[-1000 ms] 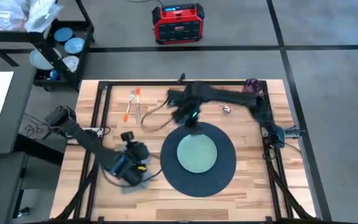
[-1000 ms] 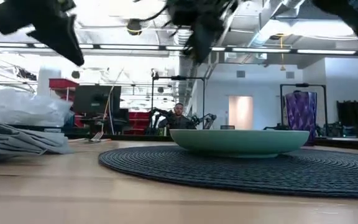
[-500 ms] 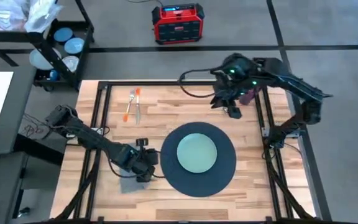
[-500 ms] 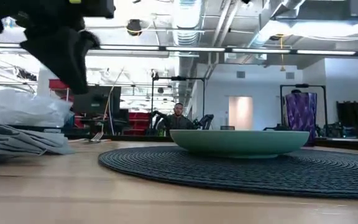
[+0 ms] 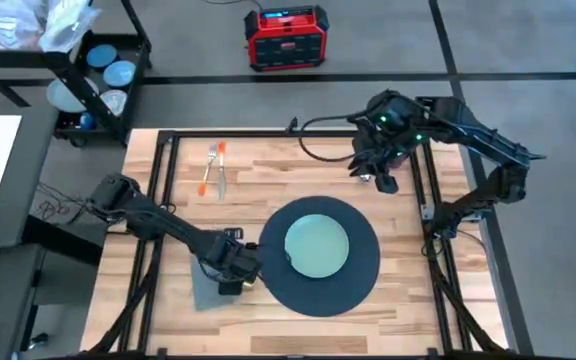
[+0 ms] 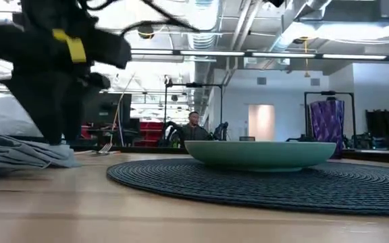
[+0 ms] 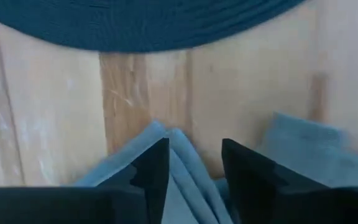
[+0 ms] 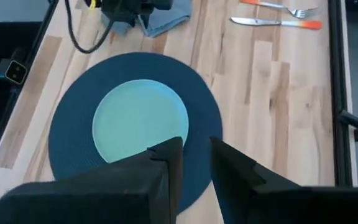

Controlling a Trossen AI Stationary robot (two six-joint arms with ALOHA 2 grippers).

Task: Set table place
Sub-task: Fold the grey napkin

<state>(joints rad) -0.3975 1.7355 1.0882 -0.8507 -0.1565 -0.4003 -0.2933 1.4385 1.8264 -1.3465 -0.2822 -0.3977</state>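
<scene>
1. High view: the mat (image 5: 320, 257) lies mid-table (image 5: 268, 170) with the plate (image 5: 317, 246) centred on it, so I judge that much done. My left gripper (image 5: 236, 272) is down on the napkin (image 5: 206, 290), which sits just left of the mat near the front edge. The fork (image 5: 208, 166) and knife (image 5: 221, 180) lie together at the far left, well apart from the mat, not yet placed. My right gripper (image 5: 380, 172) hangs over the far right of the table; I cannot tell here whether it holds anything. I see no spoon, and cannot make out the cup.

2. Low view: the plate (image 6: 260, 154) rests flat on the mat (image 6: 262, 181). My left gripper (image 6: 56, 101) stands over the rumpled napkin (image 6: 19, 150) at the left.

3. Left wrist view: my fingers (image 7: 151, 171) are slightly parted, straddling a raised fold of the napkin (image 7: 179, 155), close to the mat's edge (image 7: 142, 25). I judge the napkin still needs laying flat.

4. Right wrist view: my fingers (image 8: 166, 158) stand a little apart with nothing between them, looking down on plate (image 8: 140, 121), mat (image 8: 73, 134), and the distant fork (image 8: 278, 7) and knife (image 8: 275, 23).
</scene>
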